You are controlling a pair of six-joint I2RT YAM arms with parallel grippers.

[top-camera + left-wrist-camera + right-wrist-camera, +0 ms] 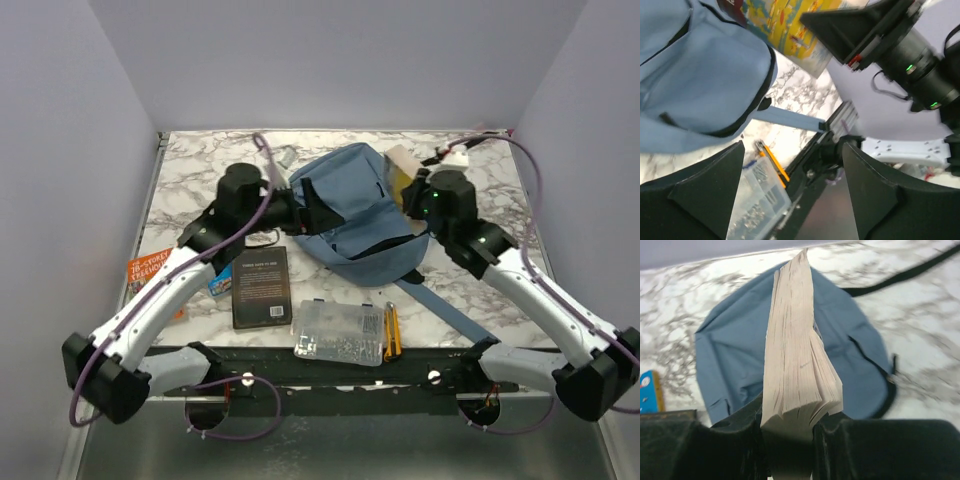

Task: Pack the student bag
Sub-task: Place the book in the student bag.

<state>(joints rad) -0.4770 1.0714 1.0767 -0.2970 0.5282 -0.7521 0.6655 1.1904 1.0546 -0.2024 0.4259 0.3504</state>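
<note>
From above, my left hand (303, 208) sits at the left edge of the student bag (350, 215), which lies in the middle of the marble surface (200, 165), between my two hands. My right hand (412, 192) is at the bag's right side and grips a paperback (400, 168). Nearer my bases lie a dark book (260, 287), a clear plastic case (340, 332) and an orange-and-black pen (391, 331). Through the left wrist camera, my left hand (792, 150) stands wide with nothing between its fingers (705, 195). The bag (700, 85) is just beyond the left finger, its grey strap (785, 117) runs across the marble ahead, and the case (760, 195) and pen (772, 160) lie between the fingers. Further off, my right hand (855, 35) holds the paperback's colourful cover (790, 25). Through the right wrist camera, my right hand (790, 440) is clamped on the paperback (795, 350), page edges facing the camera, and the bag (735, 340) lies directly beyond it on the surface.
</note>
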